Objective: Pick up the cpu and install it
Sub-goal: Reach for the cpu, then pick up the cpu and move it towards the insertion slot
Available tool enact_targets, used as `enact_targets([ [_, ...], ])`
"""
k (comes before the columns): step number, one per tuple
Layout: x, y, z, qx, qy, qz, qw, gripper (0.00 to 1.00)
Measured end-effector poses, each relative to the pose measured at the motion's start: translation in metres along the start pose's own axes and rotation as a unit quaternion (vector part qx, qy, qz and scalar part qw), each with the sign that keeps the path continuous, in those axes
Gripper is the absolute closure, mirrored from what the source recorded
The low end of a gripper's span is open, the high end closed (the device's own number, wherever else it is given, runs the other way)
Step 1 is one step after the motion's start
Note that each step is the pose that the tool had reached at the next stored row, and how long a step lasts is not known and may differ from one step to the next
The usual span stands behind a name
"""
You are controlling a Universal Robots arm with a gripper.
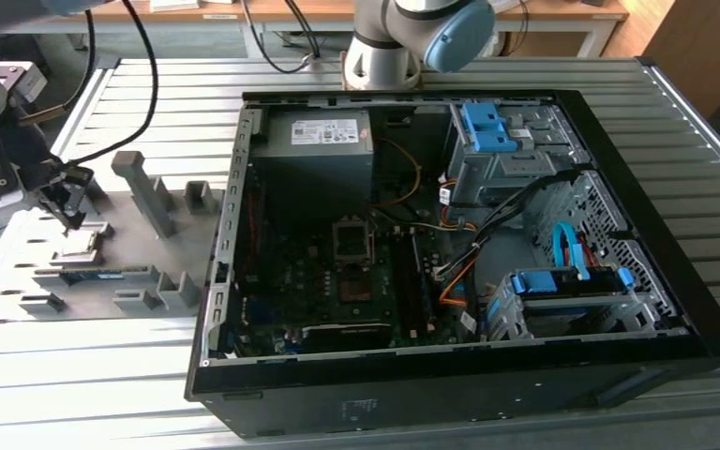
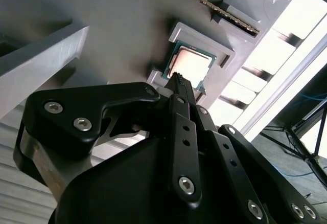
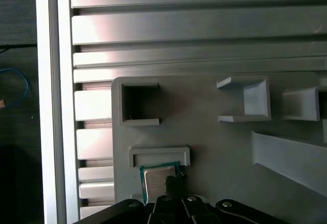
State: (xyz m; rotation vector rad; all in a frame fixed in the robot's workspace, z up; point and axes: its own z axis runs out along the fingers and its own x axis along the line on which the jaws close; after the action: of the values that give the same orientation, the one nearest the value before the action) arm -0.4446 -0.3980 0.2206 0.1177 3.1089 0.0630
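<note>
We are hovering the gripper [image 2: 178, 80], jaws together, over the cpu [image 2: 193, 63] in its fixture [image 2: 225, 53]; descending closed could scratch its lid.

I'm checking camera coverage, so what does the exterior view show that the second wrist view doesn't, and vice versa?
Exterior view adds the open computer case, its power-supply box and the arm's base. Second wrist view adds the cpu seated in its raised nest, green edge visible. Both share the gripper above the grey fixture plate.
</note>
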Motion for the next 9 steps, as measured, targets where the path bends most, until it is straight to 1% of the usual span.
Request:
enact_targets([
  [4,0.0005,-0.0002,0.0031,0.0001,0.0001,0.000,1.0000,0.90],
  [9,0.0005,-0.0002,0.0035,0.0000,0.0001,0.000,1.0000,0.90],
])
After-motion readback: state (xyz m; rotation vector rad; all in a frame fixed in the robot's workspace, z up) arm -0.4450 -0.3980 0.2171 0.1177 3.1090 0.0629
